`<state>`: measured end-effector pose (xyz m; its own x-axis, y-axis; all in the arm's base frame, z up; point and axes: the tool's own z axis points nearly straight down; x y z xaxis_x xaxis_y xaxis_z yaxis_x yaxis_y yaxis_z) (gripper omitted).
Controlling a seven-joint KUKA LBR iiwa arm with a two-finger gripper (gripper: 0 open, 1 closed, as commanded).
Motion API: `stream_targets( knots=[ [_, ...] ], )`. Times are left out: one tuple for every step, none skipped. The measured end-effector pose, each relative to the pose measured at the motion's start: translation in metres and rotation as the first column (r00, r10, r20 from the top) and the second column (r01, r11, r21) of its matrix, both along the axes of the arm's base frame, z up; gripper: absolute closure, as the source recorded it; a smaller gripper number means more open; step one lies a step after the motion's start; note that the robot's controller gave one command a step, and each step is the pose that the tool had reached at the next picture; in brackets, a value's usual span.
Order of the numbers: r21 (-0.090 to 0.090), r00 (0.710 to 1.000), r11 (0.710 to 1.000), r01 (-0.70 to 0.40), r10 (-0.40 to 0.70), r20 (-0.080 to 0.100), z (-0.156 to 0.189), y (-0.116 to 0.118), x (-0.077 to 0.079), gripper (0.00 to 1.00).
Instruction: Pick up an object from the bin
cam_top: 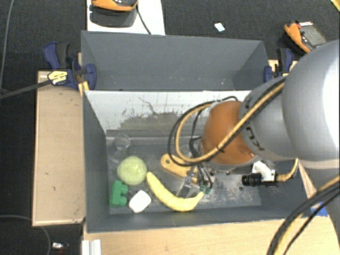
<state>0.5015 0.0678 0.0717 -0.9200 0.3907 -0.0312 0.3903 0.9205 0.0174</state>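
a grey metal bin (170, 62) seen from above. a large grey robot arm (313, 105) reaches in from the right, with a rounded orange cover (226, 134) at its wrist and black and yellow cables (180, 129) looping beside it. the gripper (195, 184) is down low near the bin floor, towards the front and middle. whether the claw is released or clenched cannot be told, as its tip is small and dark against the floor. directly below it lies a yellow banana (172, 196), curved along the front wall, its right end touching or just beside the gripper. a tan curved piece (172, 166) lies just left of the gripper. further left sit a pale green ball (132, 170), a green block (118, 193), a white block (139, 201) and a clear cup (121, 142).
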Motion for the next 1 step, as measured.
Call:
stream_targets(
  knots=[
    [-0.002, 0.998, 0.998, -0.055, 0.055, 0.004, -0.0001, 0.0668, 0.0012, 0.0]
  ],
)
